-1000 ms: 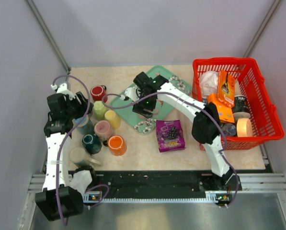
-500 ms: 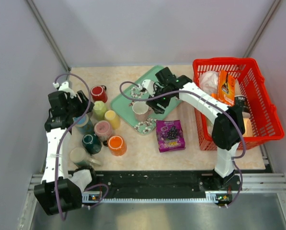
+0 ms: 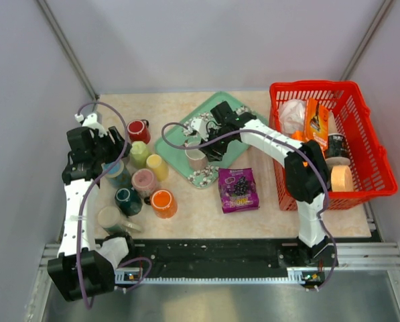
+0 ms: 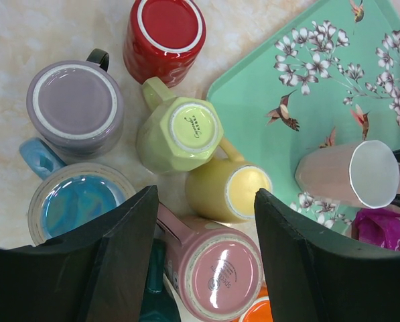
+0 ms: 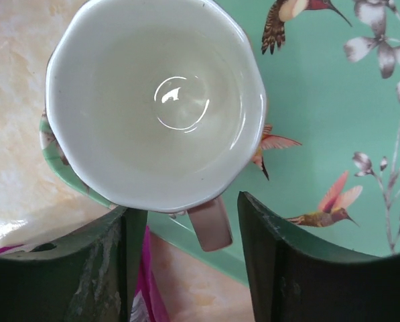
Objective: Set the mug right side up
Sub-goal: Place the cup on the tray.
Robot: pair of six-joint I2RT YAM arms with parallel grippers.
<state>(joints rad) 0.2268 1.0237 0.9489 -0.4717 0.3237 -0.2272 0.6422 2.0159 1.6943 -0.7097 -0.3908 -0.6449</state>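
Green tray [image 5: 334, 121]: carries the mug [image 5: 156, 100] at its rim | pink mug: standing mouth up, so we judge the turning done | right gripper [image 5: 186, 215]: jaws apart either side of the handle [image 5: 210, 225], clamping nothing; still to close on it, we reckon.

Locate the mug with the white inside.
Top view, centre: the mug stands on the near edge of the tray, just ahead of the right fingers, with the purple packet nearer and the mug cluster to its left.
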